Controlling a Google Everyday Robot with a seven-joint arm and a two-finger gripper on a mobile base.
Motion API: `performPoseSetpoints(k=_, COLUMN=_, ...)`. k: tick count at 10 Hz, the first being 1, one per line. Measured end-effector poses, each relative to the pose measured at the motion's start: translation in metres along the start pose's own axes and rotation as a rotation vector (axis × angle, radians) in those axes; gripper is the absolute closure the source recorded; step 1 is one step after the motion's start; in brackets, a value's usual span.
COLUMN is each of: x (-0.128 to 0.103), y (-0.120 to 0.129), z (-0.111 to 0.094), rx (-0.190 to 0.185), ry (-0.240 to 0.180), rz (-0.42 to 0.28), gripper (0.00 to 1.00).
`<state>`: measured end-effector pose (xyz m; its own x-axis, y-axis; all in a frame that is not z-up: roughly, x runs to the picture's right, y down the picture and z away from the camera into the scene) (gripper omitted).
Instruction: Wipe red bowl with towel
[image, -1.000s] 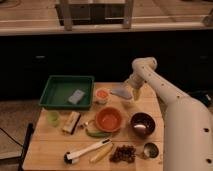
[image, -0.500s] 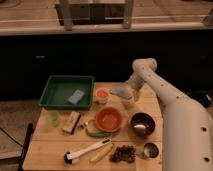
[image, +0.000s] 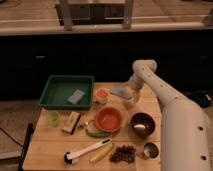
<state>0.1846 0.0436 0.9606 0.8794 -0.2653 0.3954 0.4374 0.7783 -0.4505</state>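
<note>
The red bowl (image: 108, 119) sits near the middle of the wooden table (image: 47, 150). The towel (image: 120, 92), a small grey-blue cloth, lies at the table's far edge, up and right of the bowl. My gripper (image: 129, 99) hangs at the towel's right end, right above it, with its jaws open. I cannot tell whether it touches the cloth. The white arm (image: 170, 105) reaches in from the right and bends down over the table's back right part.
A green tray (image: 55, 102) with a grey-blue block (image: 76, 96) is at the back left. A pale cup with orange contents (image: 101, 94) stands left of the towel. Also on the table: a dark bowl (image: 142, 124), a metal cup (image: 150, 149), a brush (image: 87, 150) and a green cup (image: 53, 118).
</note>
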Motion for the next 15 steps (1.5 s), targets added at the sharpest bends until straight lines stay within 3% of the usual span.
performPoseSetpoints(k=15, x=0.0061, y=0.0090, z=0.0098, rx=-0.008, ry=-0.049, rz=-0.014, gripper=0.20)
